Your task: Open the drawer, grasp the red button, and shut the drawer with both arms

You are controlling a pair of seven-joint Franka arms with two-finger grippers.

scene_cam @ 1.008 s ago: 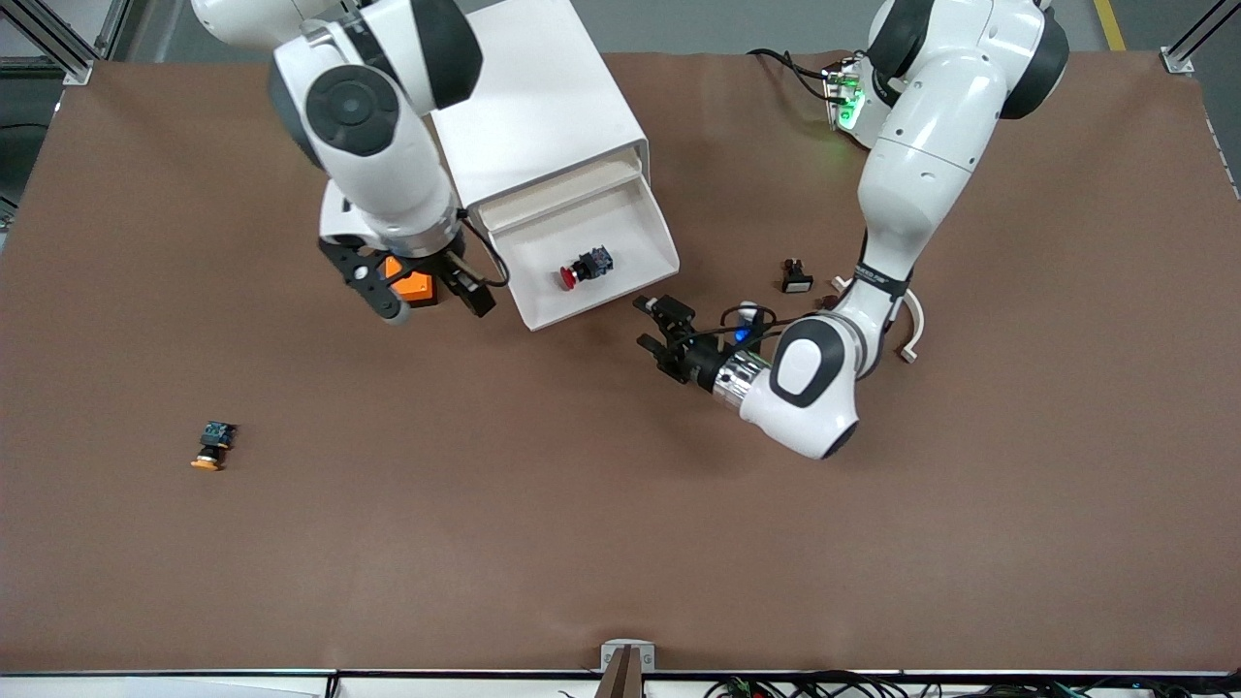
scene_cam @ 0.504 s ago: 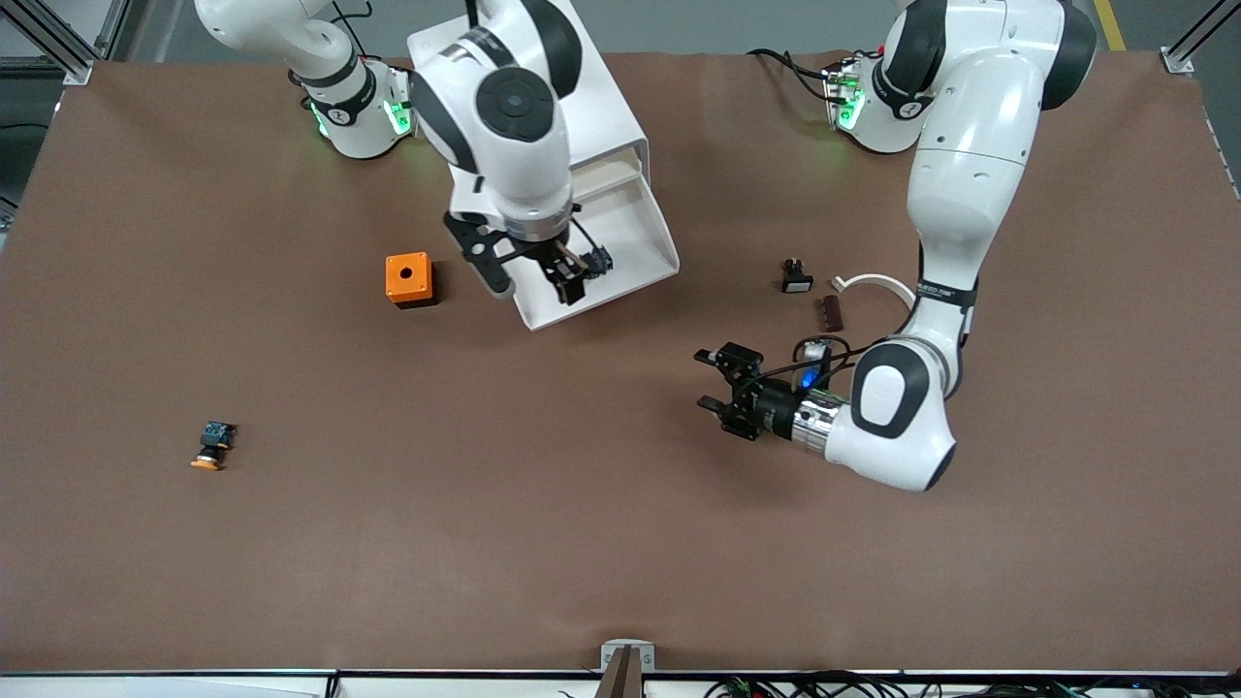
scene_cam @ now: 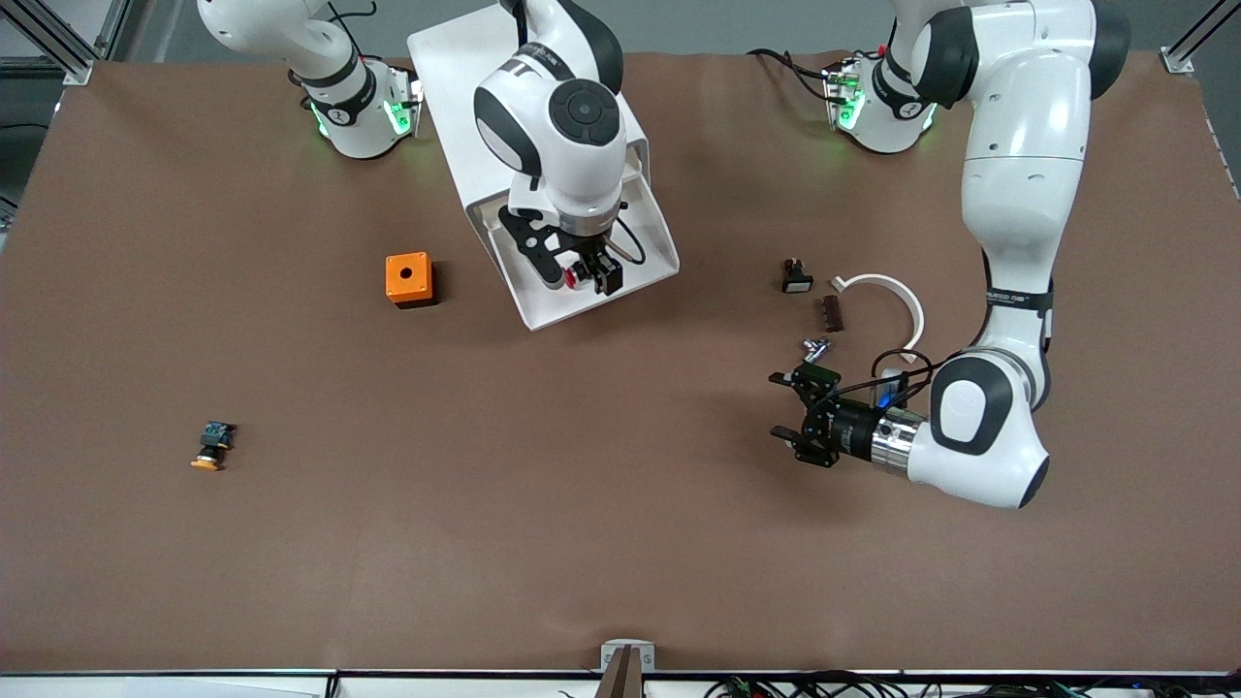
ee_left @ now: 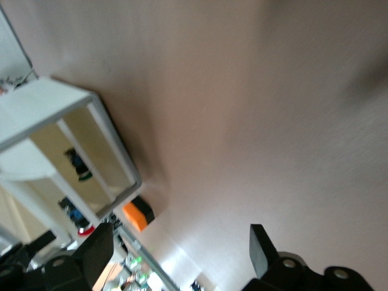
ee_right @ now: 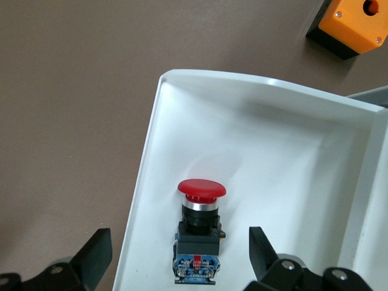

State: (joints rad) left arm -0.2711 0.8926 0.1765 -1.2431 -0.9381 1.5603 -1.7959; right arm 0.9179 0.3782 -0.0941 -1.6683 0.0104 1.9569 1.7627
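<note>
The drawer (scene_cam: pixel 652 244) stands pulled out of the white cabinet (scene_cam: pixel 465 78). The button (scene_cam: pixel 573 279) lies on its side in the drawer, red cap toward the orange box's side. My right gripper (scene_cam: pixel 574 268) hangs open over it. In the right wrist view the button (ee_right: pixel 199 233) lies on the drawer floor (ee_right: pixel 285 157) between the spread fingers of the right gripper (ee_right: pixel 179 251), untouched. My left gripper (scene_cam: pixel 800 417) is open and empty, low over bare table toward the left arm's end. In the left wrist view the left gripper (ee_left: pixel 180 248) faces the cabinet (ee_left: pixel 60 103).
An orange box with a hole (scene_cam: pixel 408 279) stands beside the drawer toward the right arm's end. An orange-capped button (scene_cam: pixel 211 446) lies nearer the camera. A black-and-white switch (scene_cam: pixel 796 278), a dark part (scene_cam: pixel 832 312), a metal piece (scene_cam: pixel 814 345) and a white curved piece (scene_cam: pixel 897 291) lie near the left arm.
My right gripper swung from over the orange box to over the button in the drawer. My left gripper drew away from the drawer's front, toward the left arm's end and the camera.
</note>
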